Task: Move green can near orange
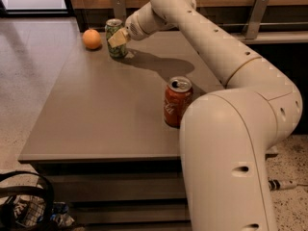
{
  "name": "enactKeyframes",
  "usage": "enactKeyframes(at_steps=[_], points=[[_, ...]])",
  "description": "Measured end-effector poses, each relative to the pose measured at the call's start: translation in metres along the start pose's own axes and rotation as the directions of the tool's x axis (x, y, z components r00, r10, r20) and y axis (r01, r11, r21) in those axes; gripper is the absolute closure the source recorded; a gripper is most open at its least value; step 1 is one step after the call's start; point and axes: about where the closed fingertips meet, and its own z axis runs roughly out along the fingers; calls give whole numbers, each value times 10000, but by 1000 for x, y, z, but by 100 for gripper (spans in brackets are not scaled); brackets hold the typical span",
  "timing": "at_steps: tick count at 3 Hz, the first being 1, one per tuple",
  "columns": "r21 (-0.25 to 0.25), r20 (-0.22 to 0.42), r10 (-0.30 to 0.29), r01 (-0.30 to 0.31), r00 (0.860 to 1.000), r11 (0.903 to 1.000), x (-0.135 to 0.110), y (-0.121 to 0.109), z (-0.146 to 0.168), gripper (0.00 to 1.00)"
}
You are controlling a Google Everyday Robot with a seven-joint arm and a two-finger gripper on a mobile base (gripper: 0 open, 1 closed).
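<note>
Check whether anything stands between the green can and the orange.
Nothing visible does. The gripper is at the green can, and only a strip of bare table separates it from the orange. The red can stands well away.

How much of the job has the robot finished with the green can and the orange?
Nearly finished. Done: the green can sits upright at the far end of the table, close beside the orange, a small gap between them. In hand: the gripper grips the can, fingers closed on it. Left: let go and pull the arm away. The red-orange soda can is apart.
</note>
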Motion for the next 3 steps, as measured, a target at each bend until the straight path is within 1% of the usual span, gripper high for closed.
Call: enactKeyframes(at_steps=[1,2,3], points=[[0,0,0,0,10000,10000,0,0,0,76],[-3,-2,0,0,10000,10000,0,0,0,45],[-3,-2,0,0,10000,10000,-1,0,0,22]])
